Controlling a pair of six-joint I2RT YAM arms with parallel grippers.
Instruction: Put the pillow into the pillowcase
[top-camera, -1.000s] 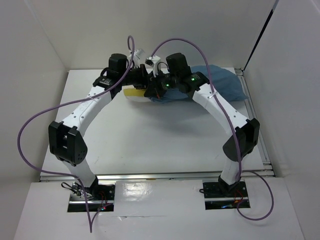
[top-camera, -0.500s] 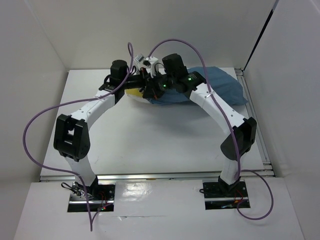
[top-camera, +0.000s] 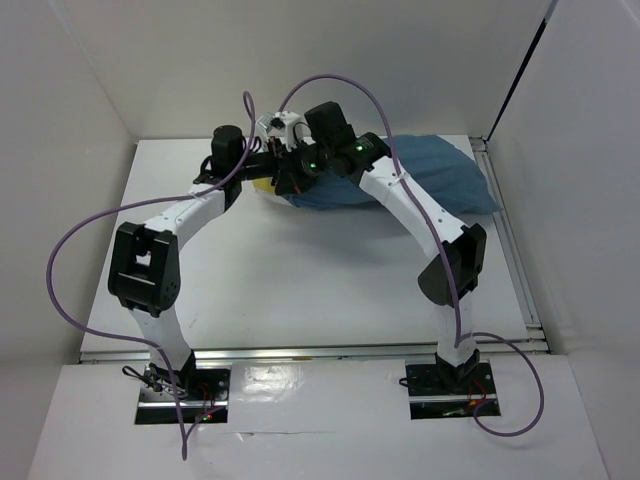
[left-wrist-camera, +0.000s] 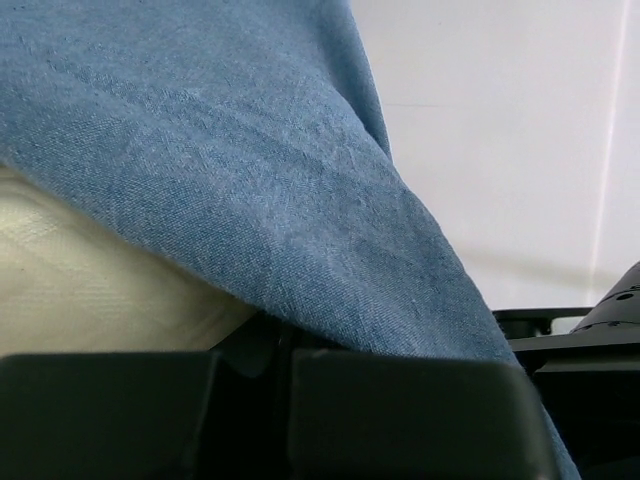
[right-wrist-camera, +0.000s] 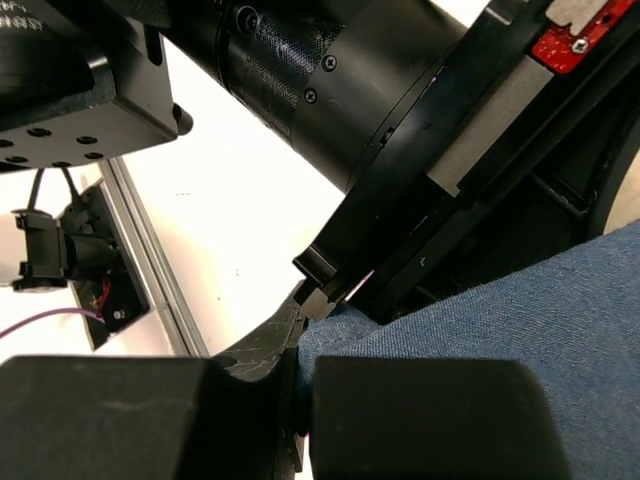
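The slate-blue pillowcase (top-camera: 430, 178) lies at the back right of the table, its open left end under both wrists. The cream pillow (top-camera: 262, 185) shows only as a small yellow corner at that mouth; the rest is inside the cloth. In the left wrist view the pillowcase (left-wrist-camera: 250, 170) drapes over the pillow (left-wrist-camera: 90, 290). My left gripper (left-wrist-camera: 285, 345) is shut on the pillowcase's edge. My right gripper (right-wrist-camera: 305, 345) is shut on the pillowcase (right-wrist-camera: 520, 310) edge too, right against the left wrist. Both grippers (top-camera: 283, 175) meet at the mouth.
White walls enclose the table (top-camera: 300, 270) on the left, back and right. A metal rail (top-camera: 310, 352) runs along the near edge. Purple cables (top-camera: 70, 240) loop from both arms above the table.
Both arms have shifted left and toward the back, with both wrists lowered a little. The pillowcase has stretched leftward, and less of the yellow pillow shows at its mouth.
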